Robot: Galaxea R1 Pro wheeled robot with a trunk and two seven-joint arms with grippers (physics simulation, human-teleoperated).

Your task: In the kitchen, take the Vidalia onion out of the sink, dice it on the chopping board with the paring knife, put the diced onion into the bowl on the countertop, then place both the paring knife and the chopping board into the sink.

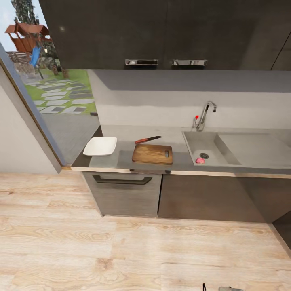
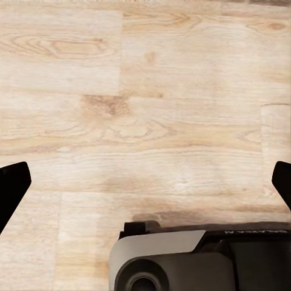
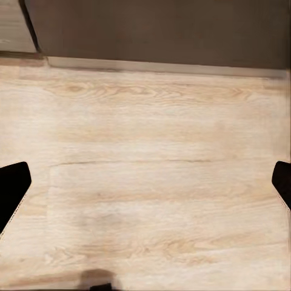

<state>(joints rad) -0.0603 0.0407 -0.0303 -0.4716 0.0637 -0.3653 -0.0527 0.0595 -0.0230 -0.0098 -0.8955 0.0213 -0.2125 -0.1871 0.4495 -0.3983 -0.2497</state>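
three task items sit on the countertop [image 1: 121, 159], seen from the head view. bowl [image 1: 100, 146] at the counter's left end, near the front edge. chopping board [image 1: 152, 154] just beside it toward the sink, handle slot on the sink side. paring knife [image 1: 147, 140] lies behind the board's back edge, apart from it, red handle toward the bowl. sink [image 1: 226, 151] set into the counter's right part; vidalia onion [image 1: 200, 160] rests in the basin by the front wall, next to the drain. tap [image 1: 204, 115] stands at the basin's back edge. left gripper [image 2: 145, 182] over wood floor [image 2: 151, 109], fingers spread wide, nothing between them. right gripper [image 3: 145, 182] likewise spread and empty, near the cabinet base [image 3: 157, 30].
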